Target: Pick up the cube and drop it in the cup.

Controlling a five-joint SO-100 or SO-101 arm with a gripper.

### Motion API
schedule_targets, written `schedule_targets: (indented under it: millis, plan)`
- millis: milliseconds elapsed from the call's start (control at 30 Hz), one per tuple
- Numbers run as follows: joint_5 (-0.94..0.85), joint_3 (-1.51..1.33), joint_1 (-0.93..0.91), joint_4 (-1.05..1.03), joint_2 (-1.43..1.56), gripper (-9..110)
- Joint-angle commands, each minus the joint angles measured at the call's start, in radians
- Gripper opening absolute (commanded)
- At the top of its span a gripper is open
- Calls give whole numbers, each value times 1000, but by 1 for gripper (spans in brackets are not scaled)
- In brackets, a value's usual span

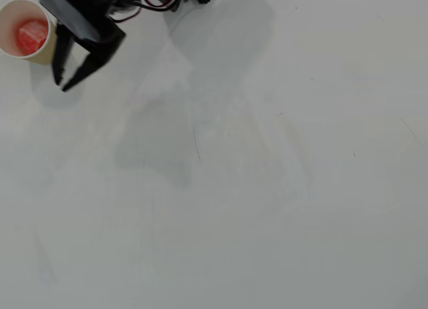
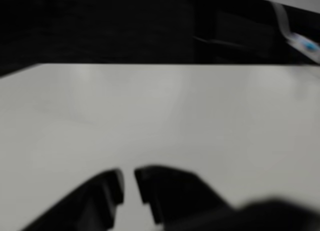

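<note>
The small red block with whitish worn faces (image 1: 31, 36) sits inside the beige paper cup with the cream-white inside (image 1: 9, 18), at the top left corner of the white desk (image 1: 267, 188) in the overhead view. The black two-finger hand (image 1: 61, 80) hangs just beside the cup, empty, its fingers nearly together with only a narrow gap showing in the wrist view. The drop looks done. What worries me is that dark finger passing close by the cup's wall: a careless swing away could clip the light cup, tip it, and roll the block back out.
</note>
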State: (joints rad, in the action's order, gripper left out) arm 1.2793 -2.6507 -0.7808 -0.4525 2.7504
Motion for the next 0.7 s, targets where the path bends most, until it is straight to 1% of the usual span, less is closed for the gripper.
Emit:
schedule_targets:
  millis: [0, 133, 333, 667]
  plan:
    - [-12, -20, 126, 38, 106, 0]
    - [-14, -110, 252, 14, 179, 0]
    - [-6, -235, 413, -114, 273, 0]
    - [-6, -345, 549, -416, 342, 0]
